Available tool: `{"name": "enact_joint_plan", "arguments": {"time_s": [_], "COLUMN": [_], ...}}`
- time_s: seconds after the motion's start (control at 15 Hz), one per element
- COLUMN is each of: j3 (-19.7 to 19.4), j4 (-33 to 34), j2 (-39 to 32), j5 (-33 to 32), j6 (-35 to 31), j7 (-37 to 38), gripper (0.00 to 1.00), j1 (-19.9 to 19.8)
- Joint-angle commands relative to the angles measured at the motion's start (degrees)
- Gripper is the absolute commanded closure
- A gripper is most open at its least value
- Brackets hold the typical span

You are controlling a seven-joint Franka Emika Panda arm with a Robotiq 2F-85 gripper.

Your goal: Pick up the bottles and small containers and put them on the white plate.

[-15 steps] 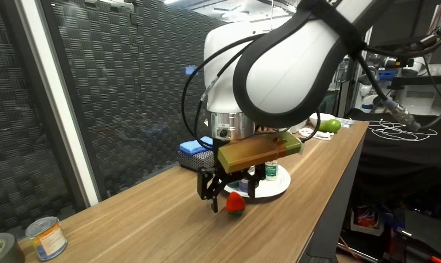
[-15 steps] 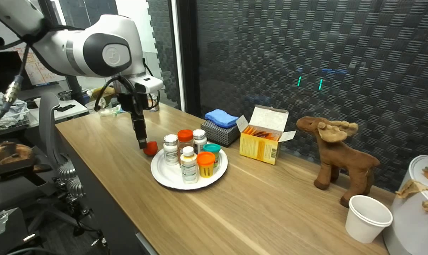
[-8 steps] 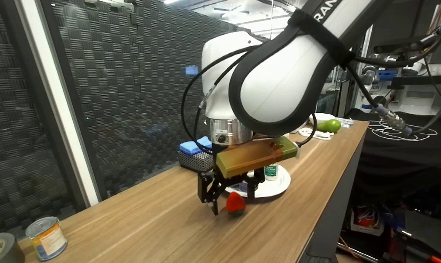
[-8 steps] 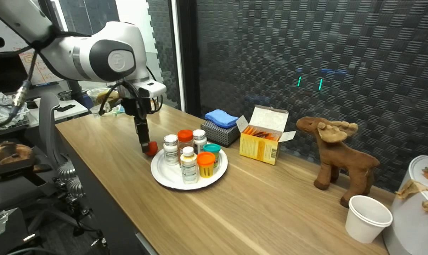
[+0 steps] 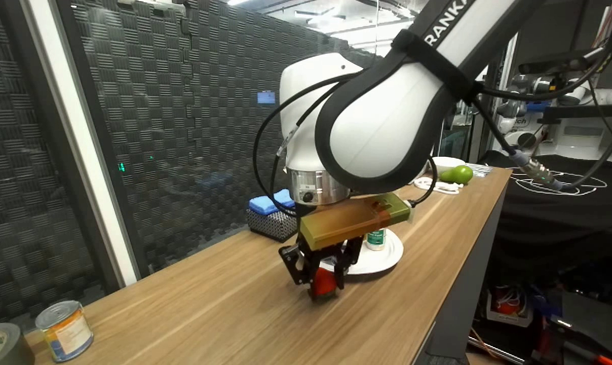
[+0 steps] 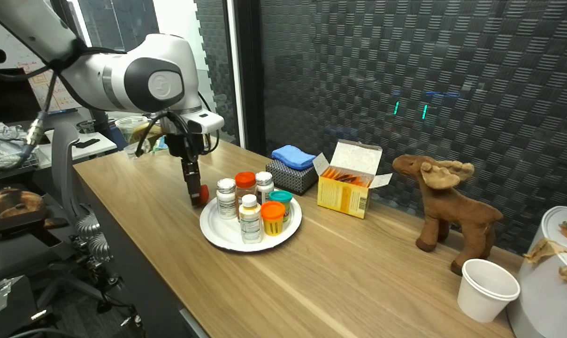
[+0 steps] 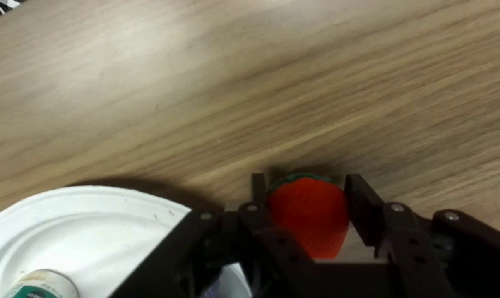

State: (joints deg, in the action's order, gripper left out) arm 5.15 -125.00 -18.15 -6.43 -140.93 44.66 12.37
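My claw (image 7: 306,186), one: clenched on one red piece (image 7: 310,217), low at the desk (image 6: 340,272). White plate (image 6: 223,231), one, near it: six upright bottles (image 6: 251,226) and tubs (image 6: 273,226).

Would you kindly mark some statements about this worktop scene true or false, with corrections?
The yellow tub stands upright on the white plate. True.
The red strawberry is between the fingers of the end effector. True.
The red strawberry rests on the white plate. False: it is beside the plate.
The blue cloth lies on the patterned box, beside the yellow box. True.
The yellow box is closed. False: it stands open.
The yellow tub has a blue lid. False: it has an orange lid.
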Motion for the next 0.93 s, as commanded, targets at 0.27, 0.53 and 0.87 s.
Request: {"name": "enact_joint_plan", "arguments": {"time_s": [0.27,0.53,0.87], "j3": [-1.33,-0.7,-0.04], "j4": [-2.68,-7.44,-12.47], "j2": [5.99,12.64,16.6], "j5": [-0.59,-0.31,-0.56], "j6": [-0.14,0.45,1.88], "j7": [1.6,2.92,4.77], "gripper": [0.75,0.75,0.75], "j1": [1.79,1.03,-0.73]}}
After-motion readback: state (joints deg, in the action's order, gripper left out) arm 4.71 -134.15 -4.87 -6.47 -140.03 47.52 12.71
